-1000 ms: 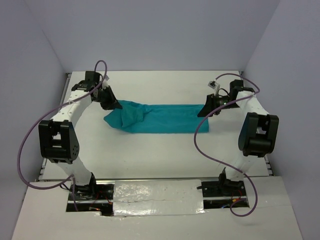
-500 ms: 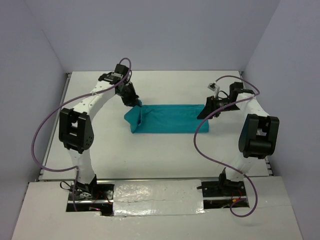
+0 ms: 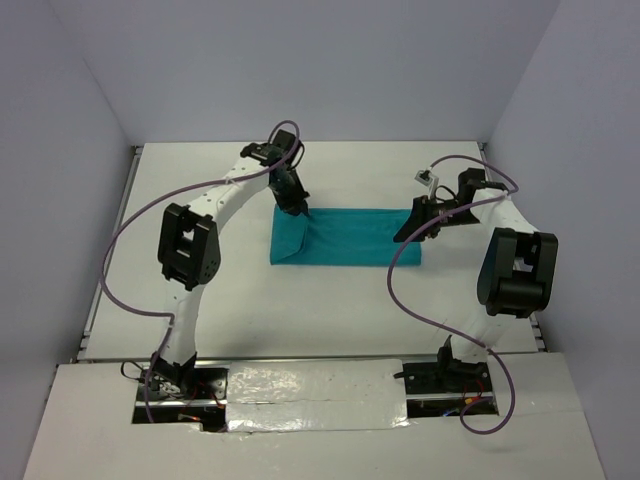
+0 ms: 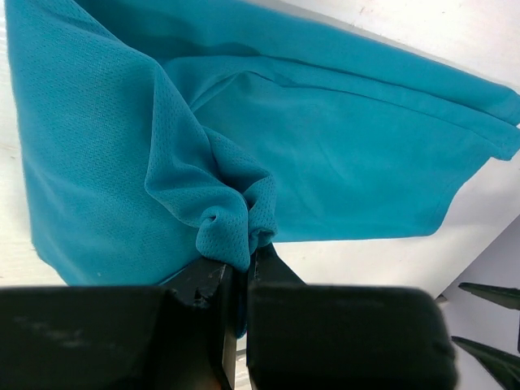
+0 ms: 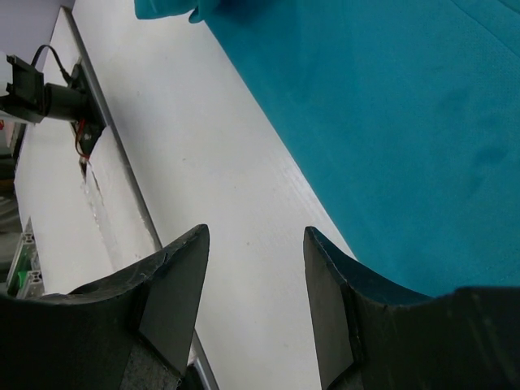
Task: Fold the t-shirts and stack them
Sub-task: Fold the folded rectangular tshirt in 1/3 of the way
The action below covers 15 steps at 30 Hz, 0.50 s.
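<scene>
**Item:** one teal t-shirt point(image 3: 350, 237).
**Location:** mid-table point(image 3: 300, 300), lying as a long folded band between my two arms.
**Holding:** my left claw point(image 4: 244, 272) is pinched tight on a bunched fold at the shirt's left end, raised over the band. I judge this is to carry that end across for the next fold.
**Spare:** my right claw point(image 5: 256, 244) has its jaws apart and grips nothing. It hovers high above the shirt's right edge, probably to steady that end.
</scene>
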Each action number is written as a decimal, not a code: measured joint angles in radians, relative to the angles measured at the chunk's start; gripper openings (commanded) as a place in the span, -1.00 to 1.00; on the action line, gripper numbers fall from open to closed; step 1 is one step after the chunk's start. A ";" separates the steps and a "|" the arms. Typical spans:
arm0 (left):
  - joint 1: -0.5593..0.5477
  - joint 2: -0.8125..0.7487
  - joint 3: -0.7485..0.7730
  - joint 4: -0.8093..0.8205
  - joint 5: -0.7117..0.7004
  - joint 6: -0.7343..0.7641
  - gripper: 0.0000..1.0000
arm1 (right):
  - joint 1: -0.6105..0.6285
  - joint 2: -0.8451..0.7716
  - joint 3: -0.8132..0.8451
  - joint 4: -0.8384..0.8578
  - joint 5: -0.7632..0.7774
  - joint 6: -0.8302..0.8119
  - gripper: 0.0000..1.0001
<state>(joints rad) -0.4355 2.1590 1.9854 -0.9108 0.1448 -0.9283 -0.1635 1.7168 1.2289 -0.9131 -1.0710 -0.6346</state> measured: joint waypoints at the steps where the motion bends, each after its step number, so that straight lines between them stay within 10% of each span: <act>1: -0.007 0.008 0.010 -0.006 -0.004 -0.007 -1.00 | -0.001 0.000 -0.003 0.000 -0.002 -0.001 0.15; 15: -0.054 0.080 0.046 -0.019 -0.042 -0.088 -1.00 | -0.003 0.000 -0.012 0.000 -0.007 -0.003 0.16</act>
<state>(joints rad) -0.4896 2.2391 2.0312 -0.9295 0.1032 -1.0164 -0.1665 1.7168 1.2167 -0.9131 -1.0782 -0.6376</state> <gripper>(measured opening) 0.138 0.578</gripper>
